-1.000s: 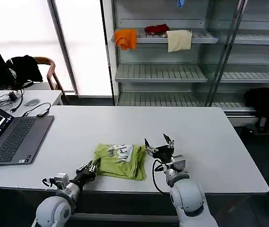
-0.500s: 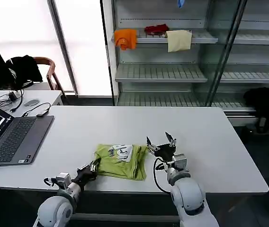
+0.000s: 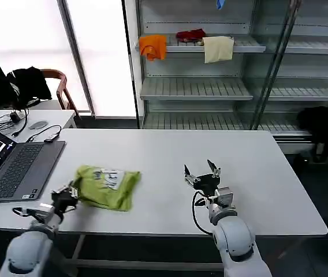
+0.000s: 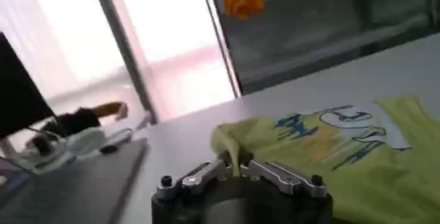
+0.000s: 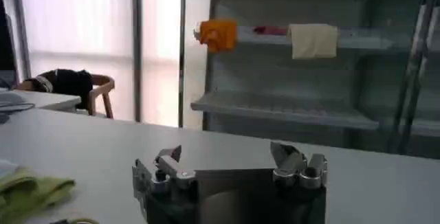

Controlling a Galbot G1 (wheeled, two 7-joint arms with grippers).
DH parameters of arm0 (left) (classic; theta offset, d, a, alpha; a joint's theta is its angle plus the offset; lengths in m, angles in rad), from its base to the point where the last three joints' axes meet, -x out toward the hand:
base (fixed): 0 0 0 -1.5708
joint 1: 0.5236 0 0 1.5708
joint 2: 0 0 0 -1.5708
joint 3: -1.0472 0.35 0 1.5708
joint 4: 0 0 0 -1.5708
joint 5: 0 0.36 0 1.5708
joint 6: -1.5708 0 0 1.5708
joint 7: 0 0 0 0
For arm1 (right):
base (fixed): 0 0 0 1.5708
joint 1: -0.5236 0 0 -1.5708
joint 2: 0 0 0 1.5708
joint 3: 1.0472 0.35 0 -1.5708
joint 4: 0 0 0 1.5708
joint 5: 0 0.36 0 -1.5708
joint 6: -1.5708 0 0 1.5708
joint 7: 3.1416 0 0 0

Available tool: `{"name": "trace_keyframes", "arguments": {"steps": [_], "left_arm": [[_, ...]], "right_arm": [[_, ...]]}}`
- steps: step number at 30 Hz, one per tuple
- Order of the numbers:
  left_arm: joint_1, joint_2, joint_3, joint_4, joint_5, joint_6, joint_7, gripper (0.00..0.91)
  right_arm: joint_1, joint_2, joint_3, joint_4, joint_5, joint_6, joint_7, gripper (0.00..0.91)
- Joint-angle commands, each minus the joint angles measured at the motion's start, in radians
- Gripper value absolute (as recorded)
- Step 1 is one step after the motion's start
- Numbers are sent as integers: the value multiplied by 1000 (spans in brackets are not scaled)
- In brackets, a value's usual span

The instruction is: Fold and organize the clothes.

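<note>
Bright window point(image 3: 31, 40) glare behind; left wrist view blurred.

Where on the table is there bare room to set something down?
The table is bare behind the T-shirt and across its far right, beyond the open right gripper. It is crowded at the left: laptop, and left gripper gripping the shirt.

Lime yellow-green T-shirt point(image 3: 106, 186): thin soft fabric, folded into compact rumpled bundle, white patch with blue print facing up. Lies on white table point(image 3: 170, 156), near-left area, just right of laptop point(image 3: 11, 167). Near-left corner pinched in left gripper point(image 3: 67, 193).
</note>
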Motion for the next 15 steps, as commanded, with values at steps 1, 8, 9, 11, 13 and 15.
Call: {"name": "trace_keyframes", "arguments": {"steps": [1,8,9,11,13,15], "left_arm": [[-49,210,-222,43,184,-108,121,0],[-93,323,-201,18,221,-119,192,0],[-93,337,-194,12,228,-119,198,0],[-90,364,-170,-12,255,-120,214,10],[-87,378,-148,-25,288,-122,222,0],[-83,392,-105,-48,321,-123,233,10]], "right_arm": [[0,-1,4,-12,2,8,0,907],[-14,-4,14,-23,9,30,0,907],[-16,-5,17,-24,10,32,-1,907],[-22,-7,26,-28,15,39,-2,907],[-25,-8,30,-32,19,43,-2,907],[-29,-10,32,-40,21,52,-2,907]]}}
